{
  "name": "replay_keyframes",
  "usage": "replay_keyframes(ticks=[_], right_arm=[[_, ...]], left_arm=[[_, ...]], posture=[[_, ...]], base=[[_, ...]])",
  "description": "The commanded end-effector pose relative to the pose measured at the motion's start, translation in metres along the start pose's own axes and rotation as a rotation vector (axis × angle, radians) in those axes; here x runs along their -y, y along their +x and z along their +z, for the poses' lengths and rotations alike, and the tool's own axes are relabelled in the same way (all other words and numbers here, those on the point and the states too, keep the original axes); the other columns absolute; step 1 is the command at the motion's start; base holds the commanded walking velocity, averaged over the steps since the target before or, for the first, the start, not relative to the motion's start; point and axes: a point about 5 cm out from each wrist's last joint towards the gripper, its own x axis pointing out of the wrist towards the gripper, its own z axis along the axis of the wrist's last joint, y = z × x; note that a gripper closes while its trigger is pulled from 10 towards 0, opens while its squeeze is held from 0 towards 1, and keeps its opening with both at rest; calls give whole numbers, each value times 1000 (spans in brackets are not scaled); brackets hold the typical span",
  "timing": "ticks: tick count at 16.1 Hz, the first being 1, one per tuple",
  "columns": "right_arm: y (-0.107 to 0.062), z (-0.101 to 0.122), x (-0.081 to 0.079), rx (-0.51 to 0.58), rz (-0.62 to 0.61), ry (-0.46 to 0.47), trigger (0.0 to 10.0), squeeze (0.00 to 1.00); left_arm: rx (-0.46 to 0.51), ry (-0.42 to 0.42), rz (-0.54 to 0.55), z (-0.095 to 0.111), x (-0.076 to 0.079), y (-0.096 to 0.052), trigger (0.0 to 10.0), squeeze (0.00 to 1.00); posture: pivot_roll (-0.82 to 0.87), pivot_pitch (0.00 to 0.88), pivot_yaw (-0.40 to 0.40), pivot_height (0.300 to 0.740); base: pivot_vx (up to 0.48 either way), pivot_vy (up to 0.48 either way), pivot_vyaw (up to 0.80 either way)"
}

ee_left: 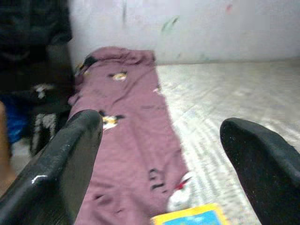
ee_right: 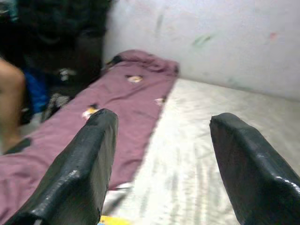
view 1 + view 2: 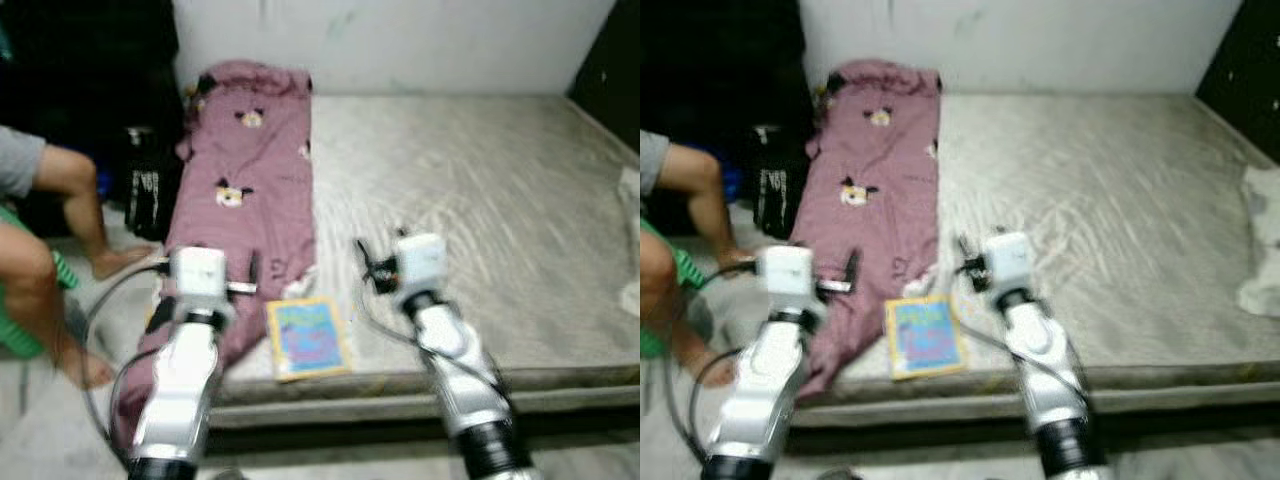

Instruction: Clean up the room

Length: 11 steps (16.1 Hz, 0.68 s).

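A long purple blanket (image 3: 250, 170) with small cartoon prints lies along the left side of a mattress (image 3: 480, 200) covered in a grey sheet, and its near end hangs over the front corner. A colourful book (image 3: 308, 338) with a yellow border lies flat at the mattress's front edge, between my two arms. My left gripper (image 1: 161, 126) is open above the blanket's near end, just left of the book. Over the sheet just right of the book, my right gripper (image 2: 164, 119) is held open too. Neither holds anything.
A person (image 3: 50, 230) sits at the left on a green seat, bare feet on the floor beside the mattress. A black bag (image 3: 150, 190) stands against the dark furniture there. White cloth (image 3: 1260, 250) lies at the mattress's right edge. A white wall (image 3: 400, 40) runs behind.
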Motion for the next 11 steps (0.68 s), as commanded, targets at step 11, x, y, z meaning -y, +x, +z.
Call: replay_keyframes(ticks=[11], right_arm=[[3, 5, -13, 26, 41, -5, 10000, 0]], left_arm=[[23, 9, 14, 4, -8, -1, 10000, 0]], posture=[[47, 0, -12, 740]], base=[[0, 0, 188]])
